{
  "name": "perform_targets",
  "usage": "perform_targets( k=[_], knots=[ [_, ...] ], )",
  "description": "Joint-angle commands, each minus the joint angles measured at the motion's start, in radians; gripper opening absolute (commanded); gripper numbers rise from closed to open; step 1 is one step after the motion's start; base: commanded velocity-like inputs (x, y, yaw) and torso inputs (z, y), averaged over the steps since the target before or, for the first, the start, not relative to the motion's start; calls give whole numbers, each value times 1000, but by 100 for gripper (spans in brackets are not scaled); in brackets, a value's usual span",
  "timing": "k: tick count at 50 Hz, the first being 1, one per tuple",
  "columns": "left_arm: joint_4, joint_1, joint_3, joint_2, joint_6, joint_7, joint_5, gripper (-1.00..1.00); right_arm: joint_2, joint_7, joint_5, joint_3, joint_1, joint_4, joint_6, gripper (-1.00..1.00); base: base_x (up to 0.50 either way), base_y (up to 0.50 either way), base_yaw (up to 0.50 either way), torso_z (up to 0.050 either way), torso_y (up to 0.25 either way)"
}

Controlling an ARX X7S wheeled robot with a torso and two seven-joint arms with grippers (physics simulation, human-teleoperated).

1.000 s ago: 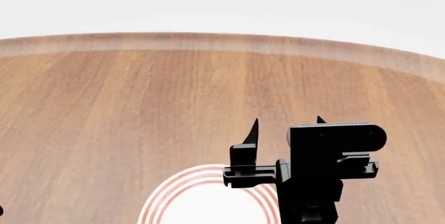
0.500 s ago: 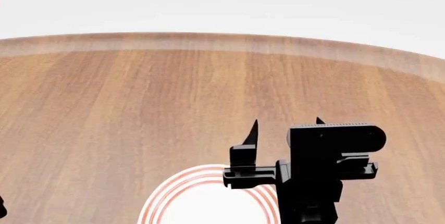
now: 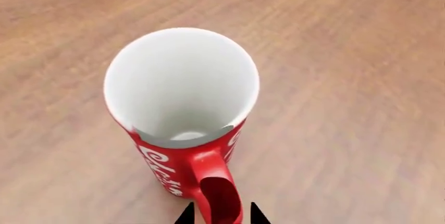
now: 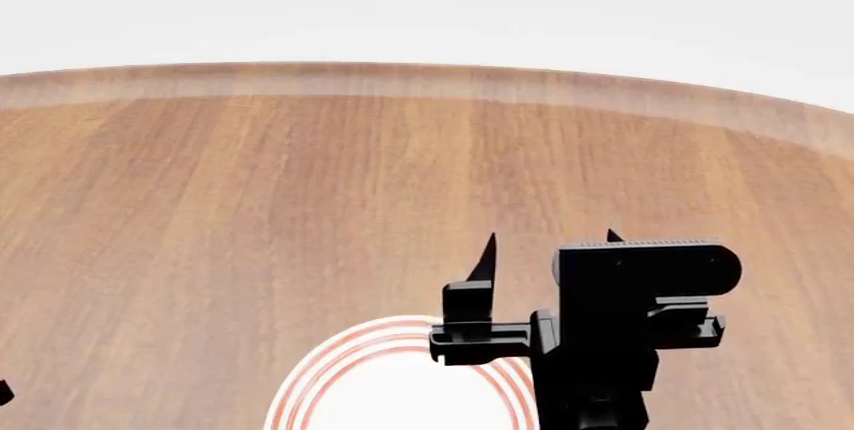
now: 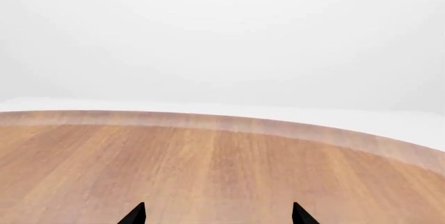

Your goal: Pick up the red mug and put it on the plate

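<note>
The red mug [image 3: 182,109] with white lettering and a white inside stands upright on the wooden table in the left wrist view. Its red handle [image 3: 219,193] points toward my left gripper [image 3: 222,216]. The two black fingertips straddle the handle, with a thin strip of table showing on each side. The mug is out of the head view. The white plate with red rings [image 4: 334,360] lies at the near edge of the head view, partly hidden by my right gripper [image 4: 550,240]. The right gripper hovers wide open and empty, and also shows in the right wrist view [image 5: 217,214].
The round wooden table [image 4: 400,150] stretches away to a curved far edge [image 4: 427,75], with a white floor beyond. A small black piece of the left arm [image 4: 3,392] shows at the lower left edge of the head view.
The black piece at the lower left edge of the head view has crept upward. The right gripper has sunk very slightly. The plate has not moved.
</note>
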Motion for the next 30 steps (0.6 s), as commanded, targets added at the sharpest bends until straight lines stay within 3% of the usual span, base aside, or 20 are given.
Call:
perform_targets(
  k=[1,24,30],
  knots=[
    [-17,-8,-15,0,1,9,21,-100,4,3,6,0,-2,1,-3,100,0,0,0,0,0],
    [-3,-31,-30,12,-10,19,76,-100,11,15,21,0,5,-13,6,100,0,0,0,0,0],
    [234,32,-12,53,-151,18,78,-100,12,17,24,-1,8,-9,5,100,0,0,0,0,0]
  ],
)
